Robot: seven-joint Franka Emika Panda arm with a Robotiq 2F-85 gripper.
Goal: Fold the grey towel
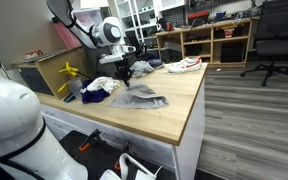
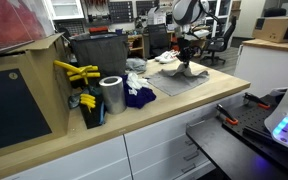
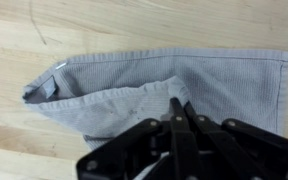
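Note:
The grey towel point(image 3: 164, 85) lies on the wooden table point(image 3: 24, 40). In the wrist view one edge of it is lifted and folded over the rest. My gripper point(image 3: 181, 105) is shut on that lifted edge, fingertips pressed together with cloth between them. In both exterior views the gripper point(image 1: 125, 72) point(image 2: 185, 60) stands right over the towel point(image 1: 144, 98) point(image 2: 184, 78), holding a raised peak of cloth a little above the tabletop.
A white shoe with red trim point(image 1: 183, 65) lies at the far end of the table. A blue cloth point(image 2: 138, 97), a white cloth point(image 1: 103, 85), a metal can point(image 2: 111, 95), yellow tools point(image 2: 76, 71) and a black bin point(image 2: 96, 52) crowd one side.

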